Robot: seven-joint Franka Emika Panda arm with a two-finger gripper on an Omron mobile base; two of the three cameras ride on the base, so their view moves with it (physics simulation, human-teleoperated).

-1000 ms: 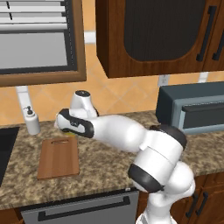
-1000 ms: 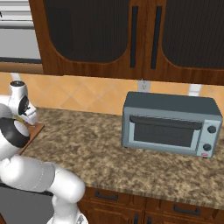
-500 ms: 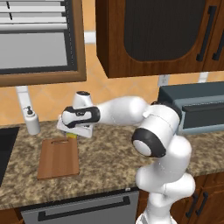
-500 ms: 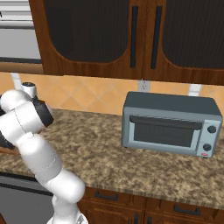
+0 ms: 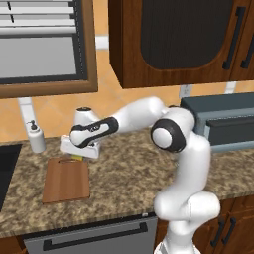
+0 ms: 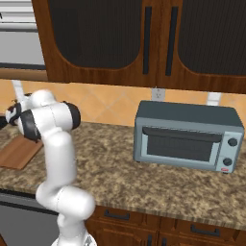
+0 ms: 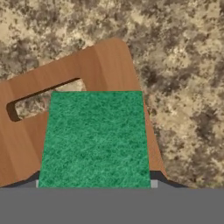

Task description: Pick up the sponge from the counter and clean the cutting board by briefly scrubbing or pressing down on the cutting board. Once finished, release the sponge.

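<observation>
The green-topped sponge (image 7: 96, 138) sits between my gripper's (image 7: 95, 183) two dark fingertips (image 7: 160, 176), and the gripper is shut on it. Beneath it lies the reddish-brown cutting board (image 7: 103, 65), with its slot handle partly covered by the sponge. In the left base view my gripper (image 5: 74, 154) hangs over the far short end of the cutting board (image 5: 65, 181), and a sliver of the sponge's yellow layer (image 5: 76, 158) peeks out below the hand. Whether the sponge touches the wood I cannot tell. The cutting board (image 6: 18, 153) rests on the speckled counter (image 5: 124, 183).
A white soap dispenser (image 5: 34, 138) stands behind the board at the left, next to a dark sink (image 5: 5, 171). A grey toaster oven (image 6: 187, 136) occupies the counter's right side. Dark wood cabinets (image 5: 173, 39) hang overhead, with a dishwasher front (image 5: 94, 238) under the counter edge.
The arm's elbow and shoulder have swung up and to the right into a taller pose. The hand with the sponge has stayed over the board's far end.
</observation>
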